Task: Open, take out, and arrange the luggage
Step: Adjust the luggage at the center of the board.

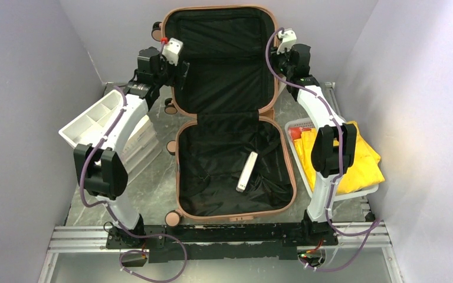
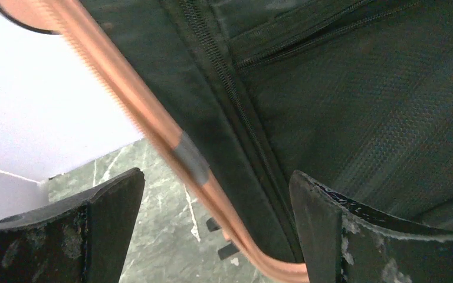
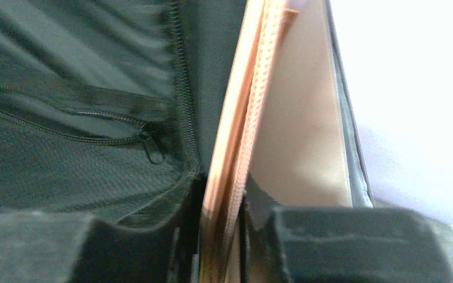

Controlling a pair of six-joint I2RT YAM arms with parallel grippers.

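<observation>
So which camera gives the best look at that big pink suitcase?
The top external view: the whole salmon-pink hard-shell suitcase lies open, black lining exposed. Left wrist shows only a stretch of its rim and lining; right wrist only its rim edge-on and part of the lining, close up.

Plain lavender walls (image 1: 26, 71); dark marbled tabletop (image 1: 153, 190).

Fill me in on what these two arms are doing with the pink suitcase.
The luggage lies open, its lid raised at the far side. The right arm has its jaws shut on the lid's right rim. The left arm has its jaws open, straddling the left rim without gripping it. A flat white item lies in the near half, not yet taken out. A basket with yellow fabric sits to the right, and a white divided tray to the left.
</observation>
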